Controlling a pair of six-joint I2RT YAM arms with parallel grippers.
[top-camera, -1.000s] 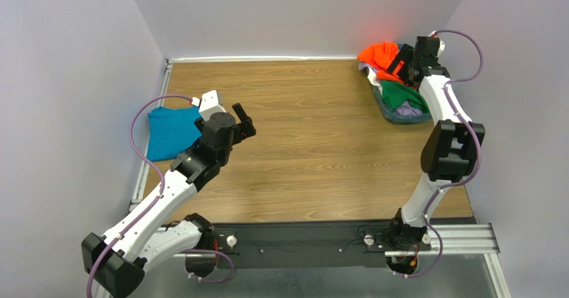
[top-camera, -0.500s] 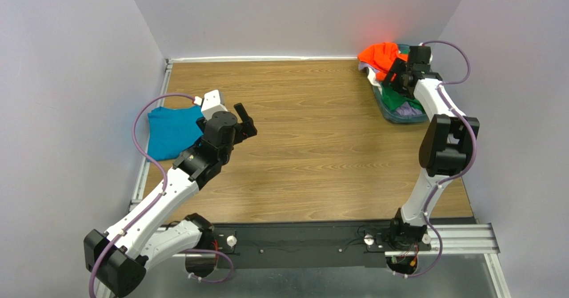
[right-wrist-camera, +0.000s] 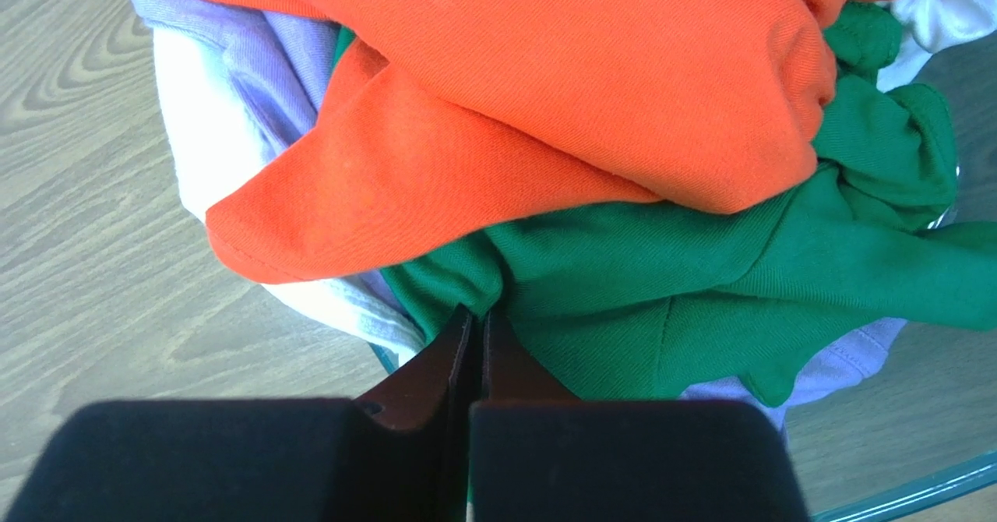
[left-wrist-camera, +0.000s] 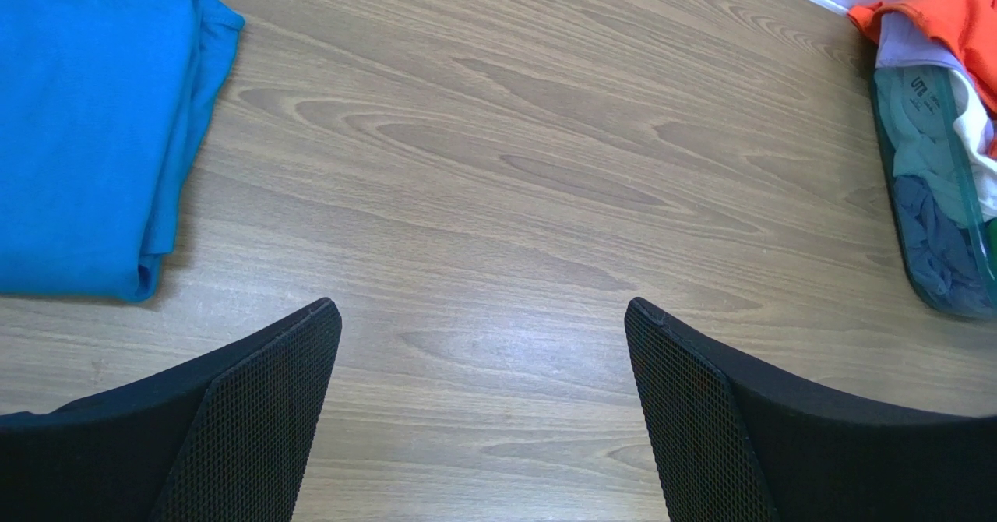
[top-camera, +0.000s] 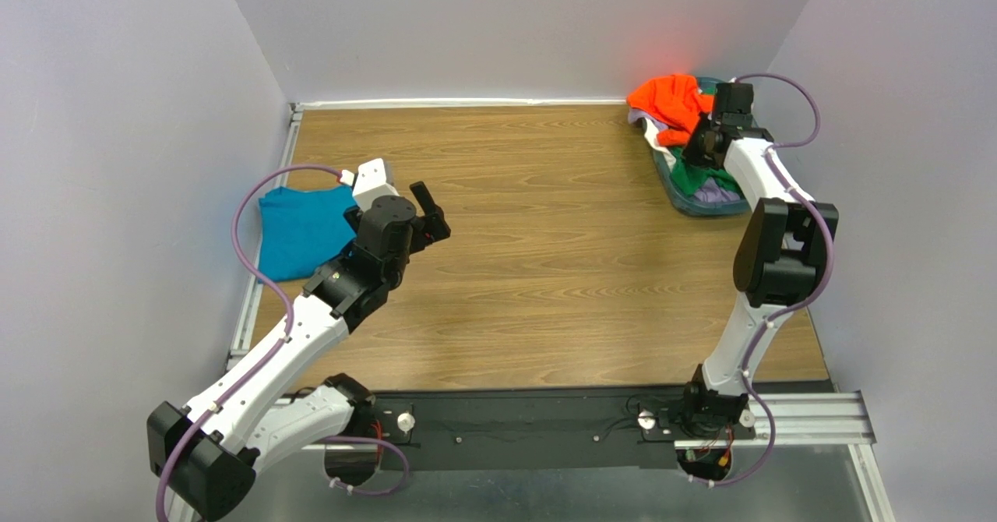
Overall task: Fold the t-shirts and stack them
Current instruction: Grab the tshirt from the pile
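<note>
Tabletop (top-camera: 550, 253) open (teal shirt (top-camera: 298, 230) left, basket (top-camera: 708, 208) right)

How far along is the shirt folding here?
Done: blue shirt lies folded, left on the table. In hand: right pincer is shut at the green shirt in the basket; left pincer is open, empty. Left to fold: that one plus orange shirt, lavender shirt, white shirt.

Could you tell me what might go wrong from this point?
1. The right gripper is shut at the edge of the green shirt, which lies partly under the orange shirt; lifting may drag the orange one out too.
2. The pinch looks shallow, so the cloth might slip free.
3. Tangled shirts could tug the basket along.
</note>
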